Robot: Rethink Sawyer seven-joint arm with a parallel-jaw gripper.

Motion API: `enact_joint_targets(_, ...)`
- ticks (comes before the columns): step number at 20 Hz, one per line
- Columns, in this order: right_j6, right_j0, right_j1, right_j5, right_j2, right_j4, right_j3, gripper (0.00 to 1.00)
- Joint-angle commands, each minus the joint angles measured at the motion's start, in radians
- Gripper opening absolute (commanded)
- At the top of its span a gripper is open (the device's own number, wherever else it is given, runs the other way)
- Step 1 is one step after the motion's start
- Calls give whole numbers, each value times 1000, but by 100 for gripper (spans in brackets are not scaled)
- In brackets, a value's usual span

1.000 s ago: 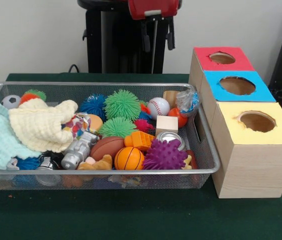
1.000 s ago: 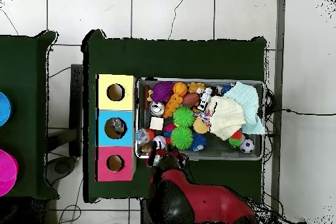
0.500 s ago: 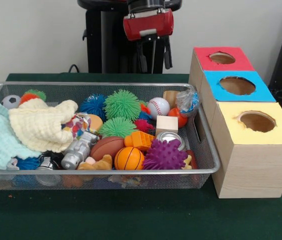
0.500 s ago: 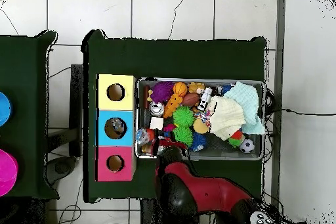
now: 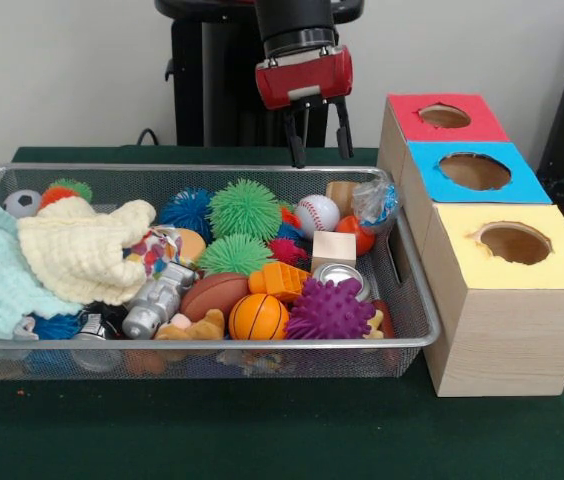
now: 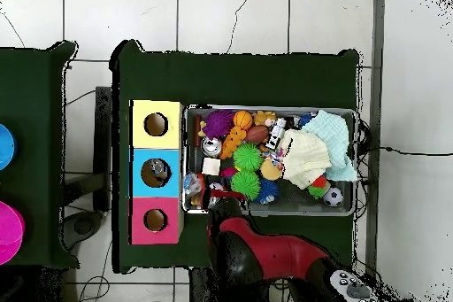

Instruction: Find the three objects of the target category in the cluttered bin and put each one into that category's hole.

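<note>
A: Wrapper [image 5: 375, 203], crinkly, clear with blue and white, sits in the bin [image 5: 414, 270] at its far corner nearest the 3 boxes, just beside a baseball [image 5: 316, 214]. Only 1 wrapper shows in the bin and another in the blue box's hole; the third may lie under the toys or the cloths [image 5: 80, 250].

B: Where is the pincer?

A: The pincer [image 5: 317, 150] hangs from the red and black arm above the bin's far rim, over the baseball and a little to the side of the wrapper. Its 2 fingers [image 5: 294, 148] point down, moderately spread, holding nothing.

B: Which step is this?

A: Judging by the pose, the approach to a later pick. Next it likely needs a small shift toward the boxes, then a drop onto the wrapper, closing on thin plastic without catching the mesh wall or the orange ball [image 5: 353, 232] beside it.

B: What differs from 1 second ago?

A: Then only the red wrist and fingers showed at the top edge. Now the pincer is lower. Nothing in the bin has moved. The blue box [image 5: 474, 172] on the green surface [image 5: 262, 430] holds something in its hole in the overhead view, as before.
</note>
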Motion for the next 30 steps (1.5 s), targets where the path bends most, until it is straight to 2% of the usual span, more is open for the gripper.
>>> enact_joint_targets(1,113,-29,69,50,32,-33,-107,100)
enact_joint_targets(4,125,-68,116,109,80,-29,-93,100)
enact_joint_targets(10,142,-89,152,84,124,-30,-76,100)
enact_joint_targets(16,162,-100,136,6,163,-38,-60,100)
enact_joint_targets(20,166,-88,111,0,168,-22,-47,100)
enact_joint_targets(27,194,-80,130,-29,209,-8,-28,100)
enact_joint_targets(30,190,-71,145,-36,201,-7,-36,100)
